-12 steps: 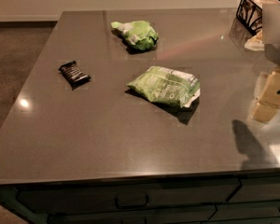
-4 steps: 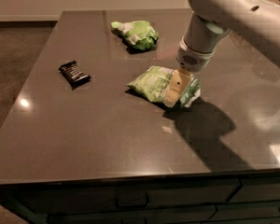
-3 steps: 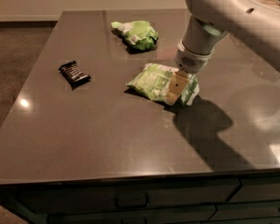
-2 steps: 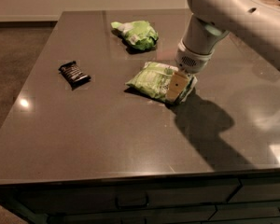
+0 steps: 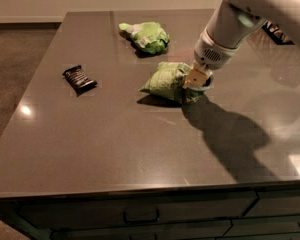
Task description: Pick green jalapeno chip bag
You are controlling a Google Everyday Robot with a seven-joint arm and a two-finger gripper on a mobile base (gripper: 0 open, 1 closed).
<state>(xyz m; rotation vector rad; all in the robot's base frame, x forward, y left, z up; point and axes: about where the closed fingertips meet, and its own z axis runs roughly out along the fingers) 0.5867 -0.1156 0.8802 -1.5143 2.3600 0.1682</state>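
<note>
The green jalapeno chip bag [image 5: 167, 80] is light green and crinkly, near the middle of the dark table [image 5: 105, 134]. It looks bunched up, with its right end raised and a shadow under its left edge. My gripper [image 5: 196, 79] comes down from the upper right on a white arm and is shut on the bag's right end. The tan fingers [image 5: 197, 75] press into the bag, and that end of it is hidden behind them.
A smaller balled-up bright green bag [image 5: 147, 36] lies at the back of the table. A small black wrapper [image 5: 79, 79] lies to the left. A dark patterned object [image 5: 279, 33] shows at the far right behind the arm. The table's front edge has drawers below.
The arm came in from the right and lowered onto the bag's right end. The fingers closed on it, and the once flat bag is now bunched and tilted up.
</note>
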